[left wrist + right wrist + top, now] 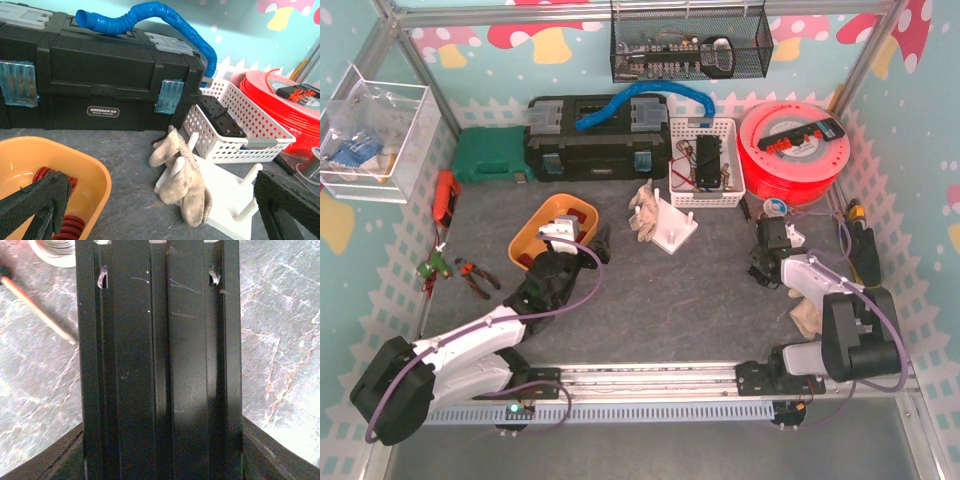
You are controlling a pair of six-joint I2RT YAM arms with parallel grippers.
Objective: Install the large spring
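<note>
Red springs [47, 177] lie in an orange bin [535, 228] at the left; the bin also shows in the left wrist view [95, 175]. A white peg base [675, 230] stands at mid table with a grey glove [642, 210] draped over its pegs; the base [235, 200] and the glove [185, 175] also show in the left wrist view. My left gripper [575, 240] is wide open and empty at the bin's right rim [160, 215]. My right gripper [770, 250] is closed on a black object, pointing down at the table [159, 270].
A black toolbox [595, 140] with a blue hose [640, 100] stands at the back. A white basket [705, 160] and red filament spool [795, 140] are at back right. A green case [490, 155] and pliers [475, 275] are left. A cloth [807, 318] lies by the right arm.
</note>
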